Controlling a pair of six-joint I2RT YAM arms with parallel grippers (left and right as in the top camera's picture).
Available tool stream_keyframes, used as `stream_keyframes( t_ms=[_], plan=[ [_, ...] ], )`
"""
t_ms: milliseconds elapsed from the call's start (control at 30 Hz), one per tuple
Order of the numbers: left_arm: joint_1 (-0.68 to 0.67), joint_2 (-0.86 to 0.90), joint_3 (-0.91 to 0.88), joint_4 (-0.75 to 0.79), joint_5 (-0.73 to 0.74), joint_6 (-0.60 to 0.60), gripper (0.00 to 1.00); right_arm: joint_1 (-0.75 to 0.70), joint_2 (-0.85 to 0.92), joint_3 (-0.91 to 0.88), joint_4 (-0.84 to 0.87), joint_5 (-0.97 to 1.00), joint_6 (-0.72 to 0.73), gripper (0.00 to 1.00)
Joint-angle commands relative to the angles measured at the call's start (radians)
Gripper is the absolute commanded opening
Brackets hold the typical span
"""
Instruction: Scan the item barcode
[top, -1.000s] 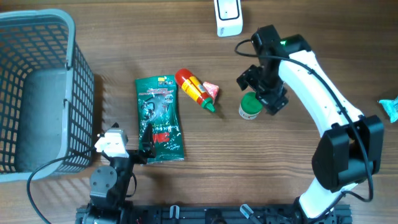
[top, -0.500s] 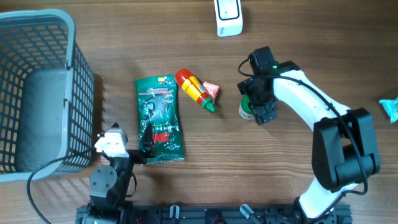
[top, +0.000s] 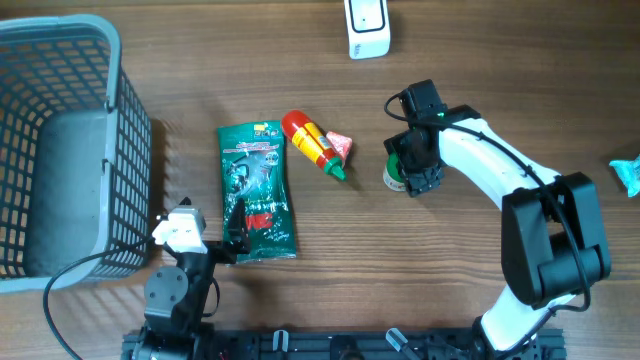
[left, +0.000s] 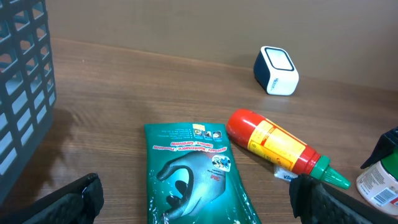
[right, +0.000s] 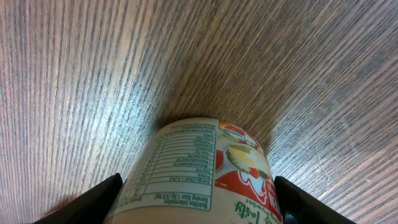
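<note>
A small jar (top: 391, 177) with a green lid and a printed label (right: 199, 165) stands on the wooden table right of centre. My right gripper (top: 413, 166) is down over it, and in the right wrist view both fingers (right: 93, 199) press against the jar's sides, the gripper (right: 198, 182) shut on it. The white barcode scanner (top: 366, 28) sits at the table's far edge, also seen as a white and dark box (left: 277, 70). My left gripper (top: 212, 246) rests open near the front edge, its fingers (left: 78, 200) wide apart over the lower end of a green packet.
A green glove packet (top: 256, 190) and a red sauce bottle (top: 312, 143) with a green tip lie left of the jar. A grey mesh basket (top: 118, 150) fills the left side. A teal wrapper (top: 627, 175) lies at the right edge.
My right gripper has come down and left over the jar, and its fingers have closed in on the jar's sides. The left arm has not moved.
</note>
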Motion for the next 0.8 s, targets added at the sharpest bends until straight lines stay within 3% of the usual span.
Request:
stream_keyframes(
  t_ms=[0,133,367,600,767],
  plan=[
    [0.004,-0.004,-0.004,0.001,0.008,0.019,1.00,-0.001,-0.008,-0.010,0.007,0.008,-0.014,0.84],
    [0.004,-0.004,-0.004,0.001,0.008,0.019,1.00,-0.001,-0.008,-0.013,0.022,0.010,-0.080,0.99],
    [0.004,-0.004,-0.004,0.001,0.008,0.019,1.00,-0.001,0.056,-0.014,0.057,-0.048,-0.139,1.00],
    [0.004,-0.004,-0.004,0.001,0.008,0.019,1.00,-0.001,0.103,-0.014,0.042,-0.079,-0.177,0.66],
    [0.004,-0.004,-0.004,0.001,0.008,0.019,1.00,-0.002,0.103,-0.012,0.040,-0.078,-0.248,0.65]
  ],
)
